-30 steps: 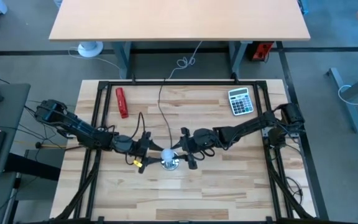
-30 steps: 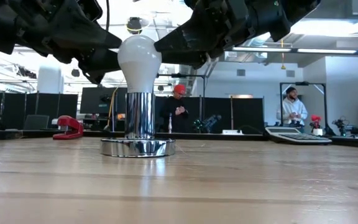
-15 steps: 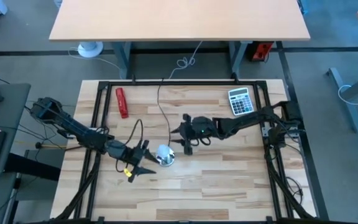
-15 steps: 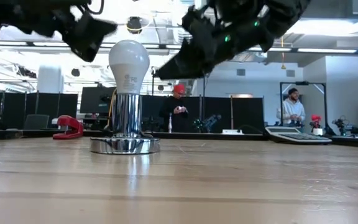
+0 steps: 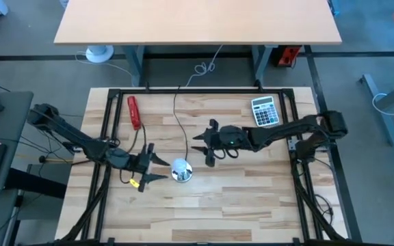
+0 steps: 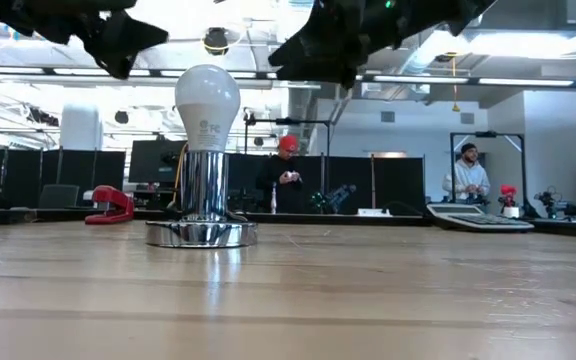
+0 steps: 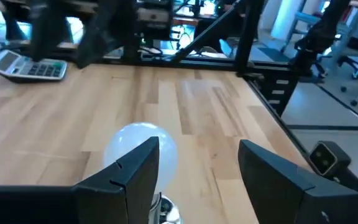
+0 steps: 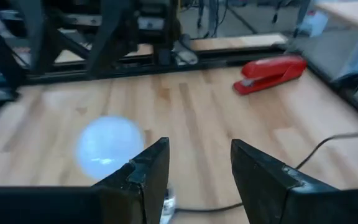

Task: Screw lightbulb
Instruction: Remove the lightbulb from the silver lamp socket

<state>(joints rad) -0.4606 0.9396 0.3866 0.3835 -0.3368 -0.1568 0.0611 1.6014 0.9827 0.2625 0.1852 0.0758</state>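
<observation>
Both open hands flank the lightbulb (image 5: 181,167), neither touching it.

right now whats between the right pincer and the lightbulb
Only bare wood and a stretch of black cord, seen in the high view: the open right pincer sits back from the lightbulb, apart from it.

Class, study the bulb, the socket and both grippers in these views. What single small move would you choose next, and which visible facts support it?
Probably pull the right gripper farther back to rest. The lightbulb stands upright in the metal socket, apparently seated. Both grippers are open and clear of it, with the left gripper just beside it. How tightly it is threaded cannot be seen, so one more check-twist may be needed.
</observation>
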